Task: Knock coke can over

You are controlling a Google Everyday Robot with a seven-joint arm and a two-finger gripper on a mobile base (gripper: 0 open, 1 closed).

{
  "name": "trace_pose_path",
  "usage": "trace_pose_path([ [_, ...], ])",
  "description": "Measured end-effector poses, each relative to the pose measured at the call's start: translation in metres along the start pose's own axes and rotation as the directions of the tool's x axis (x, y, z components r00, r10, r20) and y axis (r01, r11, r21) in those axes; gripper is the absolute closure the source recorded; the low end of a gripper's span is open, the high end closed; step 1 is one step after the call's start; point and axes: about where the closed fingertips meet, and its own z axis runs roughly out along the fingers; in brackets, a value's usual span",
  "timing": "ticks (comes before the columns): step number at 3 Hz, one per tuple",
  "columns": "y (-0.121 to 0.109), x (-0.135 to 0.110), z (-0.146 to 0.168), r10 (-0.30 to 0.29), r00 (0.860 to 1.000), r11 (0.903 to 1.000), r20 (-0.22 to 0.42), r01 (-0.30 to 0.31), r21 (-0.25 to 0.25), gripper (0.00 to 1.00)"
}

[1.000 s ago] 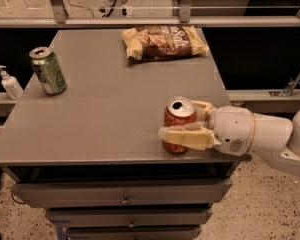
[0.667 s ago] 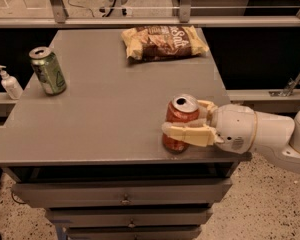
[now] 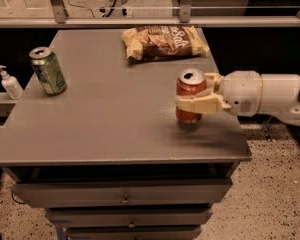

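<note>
Fig.: contact stage, can not yet toppled. Coke can [image 3: 191,95] is held upright just above table [image 3: 105,129], camera-side of chip bag [image 3: 165,42]. Gripper [image 3: 193,90] sits at the can, same side of the bag, jaws apparently clamped on its mid-body. Next move, est.: tilt wrist or push sideways, then let go so can drops flat.

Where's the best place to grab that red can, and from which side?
Grip the red can around the middle of its round wall, coming from the right edge of the table. It is upright, so its curved sides give two fingers opposite faces. The hand is there, reaching from the right, one finger in front of the can, one behind.
</note>
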Motion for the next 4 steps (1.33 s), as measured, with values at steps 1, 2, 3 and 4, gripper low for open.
trace_pose_path([
  [1,-0.031,-0.015,0.003,-0.099,0.983,0.9949,-0.152,0.095,-0.034,1.00],
  [2,-0.043,-0.025,0.017,-0.228,0.915,0.9736,-0.332,0.207,-0.097,1.00],
  [3,-0.038,-0.029,0.041,-0.372,0.788,0.9280,-0.490,0.310,-0.207,1.00],
  [4,-0.035,-0.019,0.060,-0.481,0.635,0.8762,-0.605,0.369,-0.309,1.00],
])
